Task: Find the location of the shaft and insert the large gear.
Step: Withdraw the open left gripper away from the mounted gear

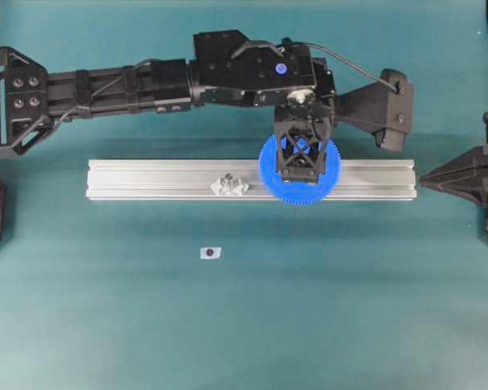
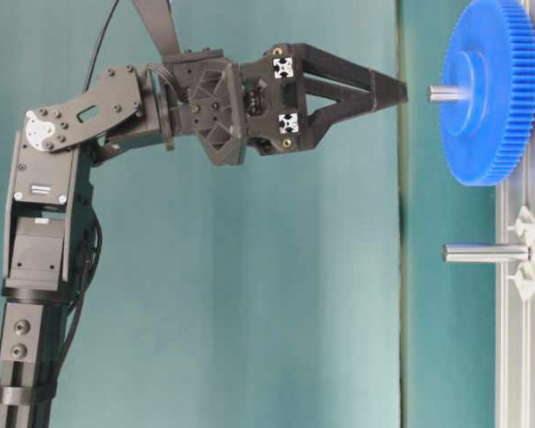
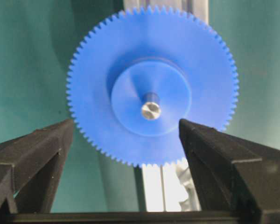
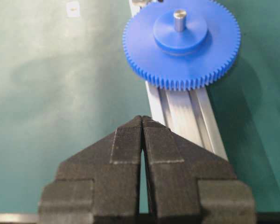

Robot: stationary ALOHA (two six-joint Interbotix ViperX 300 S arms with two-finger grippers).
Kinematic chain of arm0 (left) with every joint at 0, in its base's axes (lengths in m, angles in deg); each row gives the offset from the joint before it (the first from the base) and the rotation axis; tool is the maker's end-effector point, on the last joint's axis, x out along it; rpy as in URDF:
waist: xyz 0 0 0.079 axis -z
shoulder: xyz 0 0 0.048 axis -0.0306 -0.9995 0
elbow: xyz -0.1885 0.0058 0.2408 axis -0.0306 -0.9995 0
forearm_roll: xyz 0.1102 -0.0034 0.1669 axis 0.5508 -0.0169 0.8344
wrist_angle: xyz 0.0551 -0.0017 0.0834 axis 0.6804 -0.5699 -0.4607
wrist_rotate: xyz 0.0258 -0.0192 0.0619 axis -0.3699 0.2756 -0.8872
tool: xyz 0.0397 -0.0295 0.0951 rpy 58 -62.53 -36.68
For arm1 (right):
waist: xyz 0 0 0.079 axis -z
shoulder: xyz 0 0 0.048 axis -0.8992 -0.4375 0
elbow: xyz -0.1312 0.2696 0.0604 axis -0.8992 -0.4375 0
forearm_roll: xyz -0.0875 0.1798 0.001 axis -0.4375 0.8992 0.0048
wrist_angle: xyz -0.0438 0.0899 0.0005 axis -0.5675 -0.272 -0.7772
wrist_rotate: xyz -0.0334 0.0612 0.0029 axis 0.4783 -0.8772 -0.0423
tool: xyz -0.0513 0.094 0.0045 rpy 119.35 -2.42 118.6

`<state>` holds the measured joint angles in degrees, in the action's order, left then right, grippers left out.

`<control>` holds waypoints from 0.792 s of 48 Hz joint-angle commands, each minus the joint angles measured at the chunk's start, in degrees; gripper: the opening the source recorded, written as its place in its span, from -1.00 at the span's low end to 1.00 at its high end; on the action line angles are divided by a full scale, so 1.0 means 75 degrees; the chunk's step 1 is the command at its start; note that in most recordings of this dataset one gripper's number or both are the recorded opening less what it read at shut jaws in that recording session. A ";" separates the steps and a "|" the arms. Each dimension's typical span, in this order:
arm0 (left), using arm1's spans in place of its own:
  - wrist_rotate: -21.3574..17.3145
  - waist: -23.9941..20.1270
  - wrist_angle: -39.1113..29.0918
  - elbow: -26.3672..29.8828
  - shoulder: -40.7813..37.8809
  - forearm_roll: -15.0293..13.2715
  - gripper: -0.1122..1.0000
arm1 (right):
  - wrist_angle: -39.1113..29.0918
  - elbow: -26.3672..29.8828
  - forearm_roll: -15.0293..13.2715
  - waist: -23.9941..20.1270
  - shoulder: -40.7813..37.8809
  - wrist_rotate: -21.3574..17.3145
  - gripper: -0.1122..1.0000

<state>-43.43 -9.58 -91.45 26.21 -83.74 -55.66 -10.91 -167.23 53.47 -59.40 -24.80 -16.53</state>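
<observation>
The large gear (image 1: 276,180), a bright blue toothed disc, sits on the aluminium rail (image 1: 146,179) right of its middle. It is threaded on the shaft, whose silvery tip (image 3: 150,110) pokes through the hub and also shows in the right wrist view (image 4: 179,19). My left gripper (image 1: 301,172) is open right above the gear, with its fingers (image 3: 46,144) on either side and not touching it. In the table-level view the left gripper (image 2: 399,89) is a short gap from the shaft tip (image 2: 441,92). My right gripper (image 4: 142,119) is shut and empty, pointing at the rail's right end (image 1: 424,179).
A second bare peg with clear tabs (image 1: 230,185) stands on the rail left of the gear, and it also shows in the table-level view (image 2: 481,252). A small white tag with a dark dot (image 1: 211,253) lies on the teal mat in front of the rail.
</observation>
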 commanded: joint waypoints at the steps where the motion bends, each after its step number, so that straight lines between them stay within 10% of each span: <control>1: -0.0012 0.0094 -0.0012 0.0199 0.0234 0.0023 0.82 | 0.0047 0.0082 0.0000 0.0000 -0.0070 -0.0082 -0.81; 38: 0.0141 0.0211 -0.0855 0.1125 0.0234 0.0023 0.82 | 0.0047 0.0070 0.0000 0.0000 -0.0070 -0.0082 -0.81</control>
<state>-42.46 -8.17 -97.34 32.72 -83.74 -55.58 -10.82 -167.23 53.47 -59.40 -24.80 -16.44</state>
